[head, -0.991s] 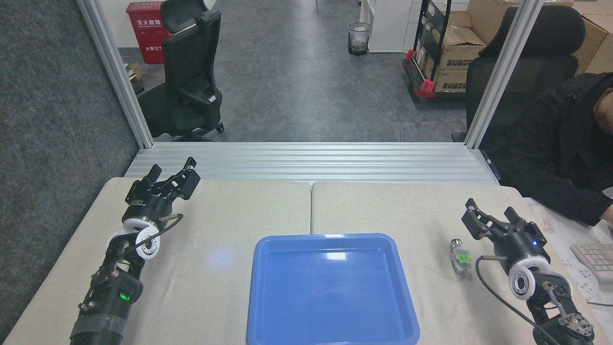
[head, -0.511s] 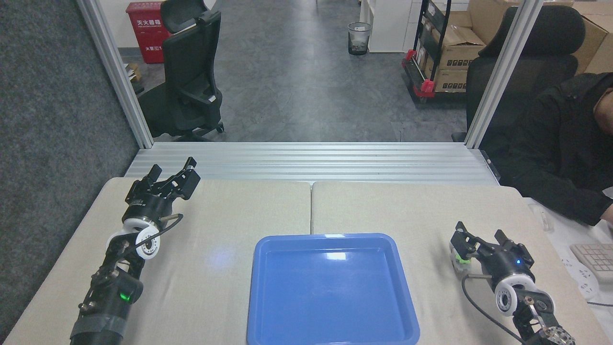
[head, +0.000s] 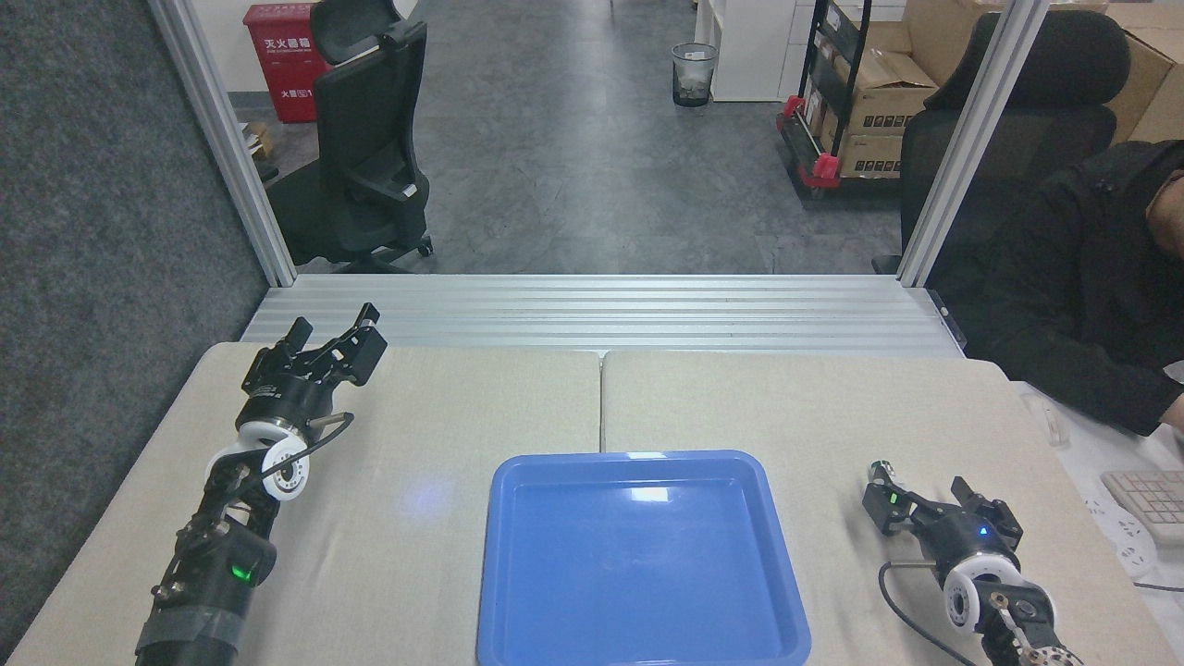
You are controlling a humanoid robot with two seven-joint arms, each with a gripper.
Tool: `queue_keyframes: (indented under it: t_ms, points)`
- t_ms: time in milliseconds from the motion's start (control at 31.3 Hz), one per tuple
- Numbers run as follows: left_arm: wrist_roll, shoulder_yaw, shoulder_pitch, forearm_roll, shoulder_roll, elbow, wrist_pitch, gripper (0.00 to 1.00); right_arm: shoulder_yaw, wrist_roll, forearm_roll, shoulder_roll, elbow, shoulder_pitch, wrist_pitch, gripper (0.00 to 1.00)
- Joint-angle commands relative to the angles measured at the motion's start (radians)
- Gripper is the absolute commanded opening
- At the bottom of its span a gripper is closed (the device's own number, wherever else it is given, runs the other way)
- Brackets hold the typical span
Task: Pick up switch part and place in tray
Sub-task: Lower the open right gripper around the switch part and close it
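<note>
Right gripper (head: pixel 911 504): your fingers (head: pixel 879 504) are spread and lowered over the switch part (head: pixel 885 468), which lies on the tabletop (head: pixel 832 407) just right of the tray (head: pixel 638 647) and is mostly hidden, only its far tip and a speck of green showing. Part, by judgement: light, rigid, smooth enough to roll or skid, so pinch it across the body. Left gripper (head: pixel 335 338): fingers spread, empty, well apart.

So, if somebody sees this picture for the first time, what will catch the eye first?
Probably the tray, glossy blue and empty, at the near middle of the pale table. Next, the right tool low over the table to the tray's right, where the switch part is mostly hidden behind one finger. The left tool rests open at the far left.
</note>
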State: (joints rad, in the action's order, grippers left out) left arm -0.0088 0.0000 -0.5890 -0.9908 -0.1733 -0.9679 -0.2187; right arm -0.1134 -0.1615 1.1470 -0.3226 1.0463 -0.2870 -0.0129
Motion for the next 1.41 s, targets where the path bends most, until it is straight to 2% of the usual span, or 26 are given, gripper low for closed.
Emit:
queue_keyframes:
  t_ms: [0, 160, 384, 735, 767, 831, 927, 1055, 1119, 1215, 1247, 1374]
  points:
    - [0.000, -0.025, 0.000, 0.000, 0.000, 0.000, -0.001, 1.00, -0.035, -0.001, 0.028, 0.008, -0.055, -0.007, -0.001, 0.97]
    - [0.000, -0.023, 0.000, 0.000, 0.000, 0.000, -0.001, 1.00, -0.035, -0.001, 0.028, 0.007, -0.055, -0.009, 0.001, 0.96]
    - [0.000, -0.023, 0.000, 0.000, 0.000, 0.000, 0.001, 1.00, -0.049, 0.000, 0.030, 0.008, -0.055, 0.000, 0.001, 0.90]
    - [0.000, -0.023, 0.000, 0.000, 0.000, 0.000, -0.001, 1.00, -0.048, 0.000, 0.028, 0.010, -0.055, -0.004, 0.002, 0.89]
    - [0.000, -0.023, 0.000, 0.000, 0.000, 0.000, -0.001, 1.00, -0.048, 0.000, 0.028, 0.010, -0.054, -0.004, 0.007, 0.83]
    - [0.000, -0.023, 0.000, 0.000, 0.000, 0.000, -0.001, 1.00, -0.048, 0.000, 0.025, 0.011, -0.052, -0.003, 0.014, 0.65]
    - [0.000, -0.023, 0.000, 0.000, 0.000, 0.000, -0.001, 1.00, -0.048, 0.000, 0.023, 0.017, -0.046, -0.004, 0.043, 0.52]
    - [0.000, -0.023, 0.000, 0.000, 0.000, 0.000, -0.001, 1.00, -0.042, 0.003, 0.019, 0.019, -0.043, 0.000, 0.054, 0.40]
    - [0.000, -0.023, 0.000, 0.000, 0.000, 0.000, -0.001, 1.00, -0.040, 0.005, 0.019, 0.017, -0.043, 0.002, 0.054, 0.23]
    - [0.000, -0.023, 0.000, 0.000, 0.000, 0.000, -0.001, 1.00, -0.038, 0.005, 0.017, 0.011, -0.040, 0.002, 0.054, 0.03]
    - [0.000, -0.023, 0.000, 0.000, 0.000, 0.000, -0.001, 1.00, -0.037, 0.005, 0.016, 0.010, -0.040, 0.002, 0.056, 0.00]
    - [0.000, -0.023, 0.000, 0.000, 0.000, 0.000, -0.001, 1.00, -0.032, 0.007, 0.011, 0.007, -0.014, 0.003, 0.067, 0.00]
